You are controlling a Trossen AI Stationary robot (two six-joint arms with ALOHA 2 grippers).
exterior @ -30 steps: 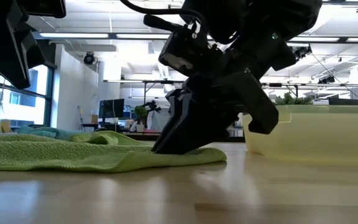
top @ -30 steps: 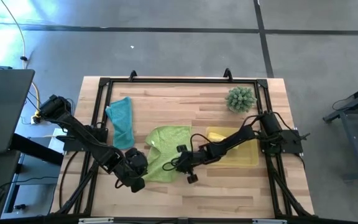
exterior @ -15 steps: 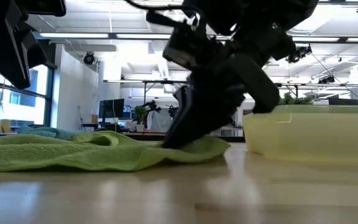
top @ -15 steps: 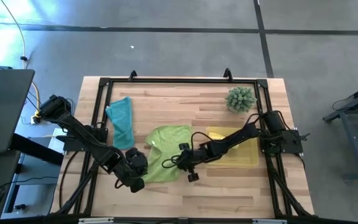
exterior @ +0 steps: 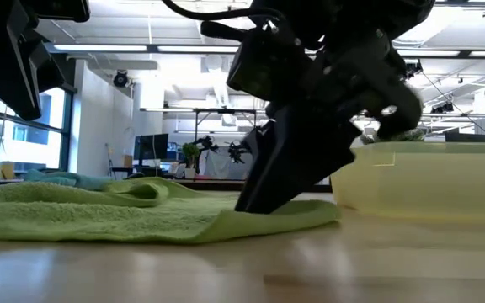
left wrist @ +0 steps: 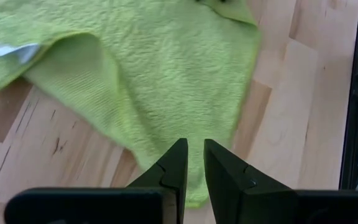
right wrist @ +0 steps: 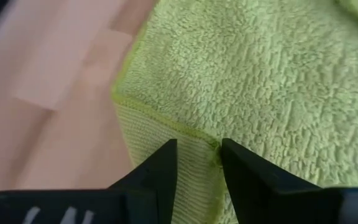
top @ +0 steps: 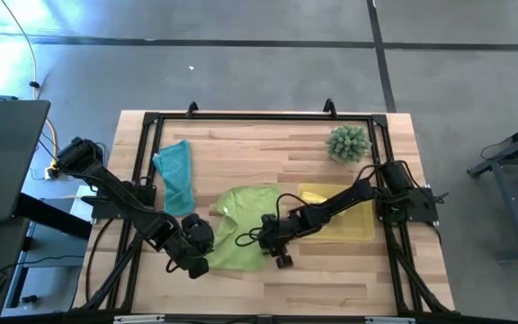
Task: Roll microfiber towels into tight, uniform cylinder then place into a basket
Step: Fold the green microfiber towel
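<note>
The lime green towel (top: 239, 225) lies spread on the table's middle, with a fold (left wrist: 73, 56) raised along one side. My left gripper (top: 198, 263) hangs nearly shut above the towel's near left corner. My right gripper (top: 280, 256) stands open over the towel's near right corner (right wrist: 166, 118), where a hemmed edge is turned over. The teal towel (top: 176, 175) lies at the far left. The yellow basket (top: 362, 236) stands to the right of the green towel. A yellow towel lies bunched in the basket. My left gripper hangs empty above the green towel at its near left corner (left wrist: 192, 127), slanting down from the near left. The corner lies on the table, and the cloth runs slack away from it. My right gripper's fingertips (exterior: 255, 204) rest on the green towel by its near right corner, slanting down from the right. The turned-over hem (right wrist: 194, 134) lies between the open fingers, and the cloth stays flat on the table.
A spiky green plant (top: 349, 142) stands at the far right, behind the basket. A black frame (top: 259, 117) runs round the tabletop. Bare wood lies along the near edge (top: 331, 288) and the far middle.
My right gripper has tipped and edged slightly toward the near edge. The green towel's near right corner has been drawn out toward the basket and now lies flatter and farther right. Its left part has stayed under my left gripper.
</note>
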